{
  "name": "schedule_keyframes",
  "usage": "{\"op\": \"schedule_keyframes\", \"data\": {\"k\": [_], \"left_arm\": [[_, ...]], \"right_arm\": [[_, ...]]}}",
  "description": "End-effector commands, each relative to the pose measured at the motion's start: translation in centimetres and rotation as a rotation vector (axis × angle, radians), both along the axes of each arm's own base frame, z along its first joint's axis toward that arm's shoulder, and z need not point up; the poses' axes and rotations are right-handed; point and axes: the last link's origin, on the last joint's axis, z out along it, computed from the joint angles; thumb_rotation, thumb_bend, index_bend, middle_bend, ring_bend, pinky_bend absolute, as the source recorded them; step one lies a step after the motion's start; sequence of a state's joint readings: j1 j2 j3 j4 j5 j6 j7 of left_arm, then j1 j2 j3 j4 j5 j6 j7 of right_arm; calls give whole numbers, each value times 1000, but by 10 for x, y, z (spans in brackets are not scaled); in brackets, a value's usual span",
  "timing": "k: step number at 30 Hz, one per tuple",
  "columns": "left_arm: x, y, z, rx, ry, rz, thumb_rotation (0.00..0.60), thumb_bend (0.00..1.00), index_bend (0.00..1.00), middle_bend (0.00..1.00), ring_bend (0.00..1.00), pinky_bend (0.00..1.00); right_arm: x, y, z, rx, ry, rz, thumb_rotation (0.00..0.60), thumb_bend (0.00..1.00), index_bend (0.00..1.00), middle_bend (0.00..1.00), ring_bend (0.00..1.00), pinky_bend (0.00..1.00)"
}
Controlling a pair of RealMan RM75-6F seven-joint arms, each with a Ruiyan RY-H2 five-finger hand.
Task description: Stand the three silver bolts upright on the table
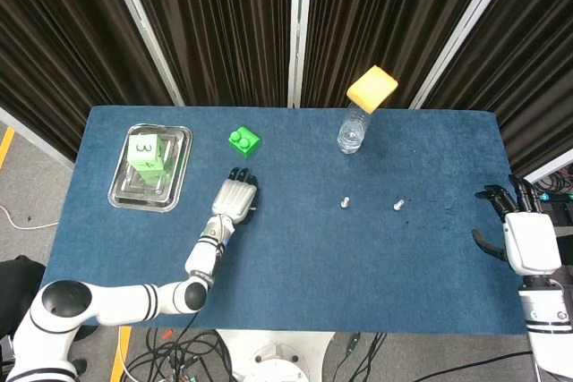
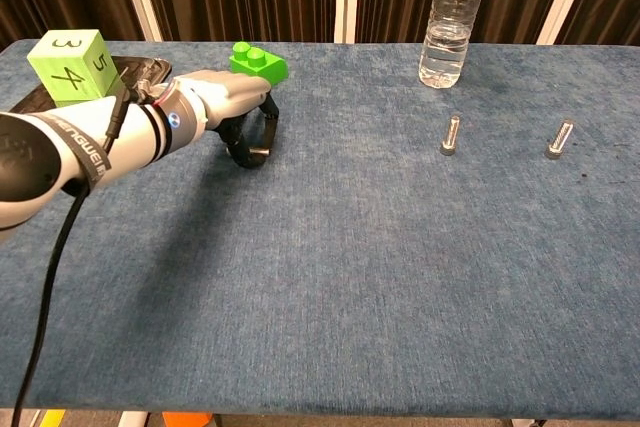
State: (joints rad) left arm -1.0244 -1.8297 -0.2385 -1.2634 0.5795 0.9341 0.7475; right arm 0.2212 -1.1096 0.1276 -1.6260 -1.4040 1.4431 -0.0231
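Note:
Two silver bolts stand upright right of the table's middle, one (image 1: 344, 203) (image 2: 451, 134) left of the other (image 1: 398, 205) (image 2: 560, 139). The third bolt (image 2: 259, 153) lies flat on the blue cloth, mostly hidden under my left hand (image 1: 235, 198) (image 2: 222, 107). That hand reaches down over it, with the thumb on one side and a curled finger on the other, pinching it. My right hand (image 1: 527, 242) hovers past the table's right edge with its fingers spread and nothing in it. Only the head view shows it.
A clear water bottle (image 1: 352, 131) (image 2: 447, 27) with a yellow sponge (image 1: 372, 89) on its cap stands at the back. A green toy brick (image 1: 243, 140) (image 2: 258, 61) sits just behind my left hand. A metal tray (image 1: 121, 190) at the back left holds a green numbered cube (image 1: 146, 151) (image 2: 72, 62).

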Motion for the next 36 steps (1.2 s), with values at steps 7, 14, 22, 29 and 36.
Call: {"op": "schedule_keyframes", "data": {"k": [7,14,22,29,36], "left_arm": [[0,-1,1,-1,-22,10,600,385,542,177,11,0],[1,-3,10,9,-100,22,600,390,548,177,11,0],[-2,1,22,11,-203,70,600,386,548,177,11,0],[-8,3,24,4,-238,102,600,384,548,178,11,0],[-13,6,29,6,-283,130,600,383,544,178,11,0]], "right_arm": [[-1,0,0,-2,-2,0,600,151,296,230,0,0],[-1,1,1,-7,-5,-2,600,151,295,229,0,0],[1,0,0,-5,-4,-1,600,151,296,229,0,0],[2,0,-1,0,-2,-2,600,151,296,229,0,0],[3,0,-1,2,1,-4,600,151,295,230,0,0]]}}
